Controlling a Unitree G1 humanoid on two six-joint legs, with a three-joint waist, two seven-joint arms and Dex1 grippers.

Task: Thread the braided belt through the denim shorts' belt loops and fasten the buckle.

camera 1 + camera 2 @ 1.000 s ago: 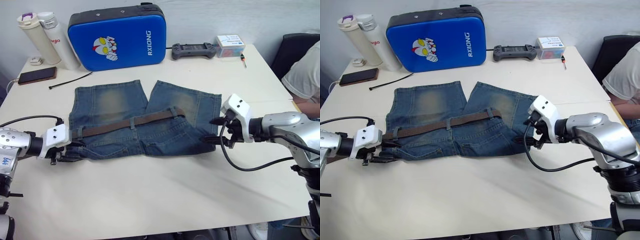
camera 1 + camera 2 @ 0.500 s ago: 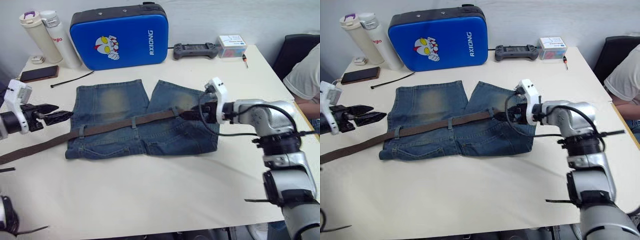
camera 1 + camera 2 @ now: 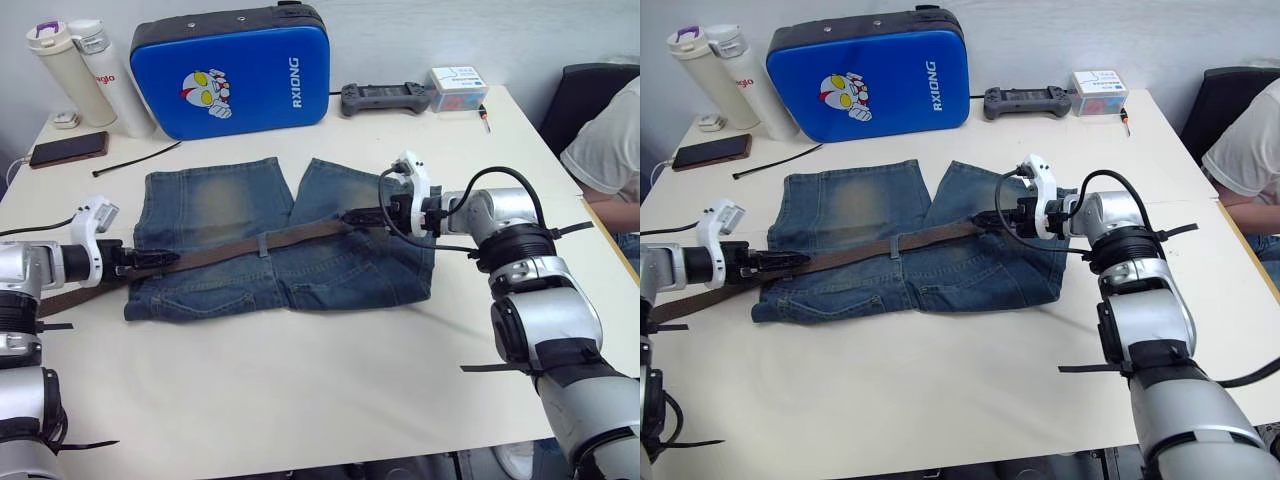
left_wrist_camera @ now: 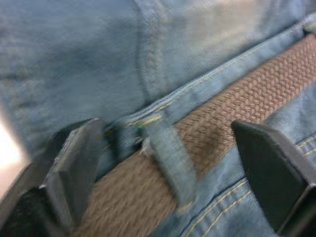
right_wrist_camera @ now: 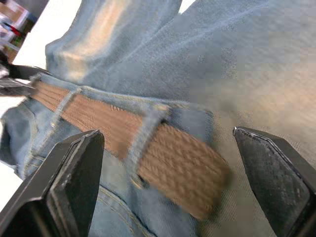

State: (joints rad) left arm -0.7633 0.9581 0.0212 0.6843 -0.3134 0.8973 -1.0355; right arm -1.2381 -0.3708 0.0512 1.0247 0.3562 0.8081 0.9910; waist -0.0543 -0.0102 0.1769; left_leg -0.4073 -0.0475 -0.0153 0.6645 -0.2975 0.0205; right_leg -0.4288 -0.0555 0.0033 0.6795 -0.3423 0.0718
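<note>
Denim, one pair of shorts [image 3: 270, 240], faded blue with paler worn patches, lies flat on the table [image 3: 330, 380]. One braided belt [image 3: 250, 246], a coarse woven brown strap, runs along the waistband. Three belt loops [image 4: 170, 163] can be counted along it, one near each gripper and one midway; they are narrow denim strips, and the strap passes under each. The left gripper [image 4: 168, 163] has its two black fingers spread, with the strap and one loop lying between them. The right gripper [image 5: 168, 153] is likewise spread wide, and the belt's far end and another loop sit between its fingers [image 5: 74, 168]. Neither gripper pinches anything.
</note>
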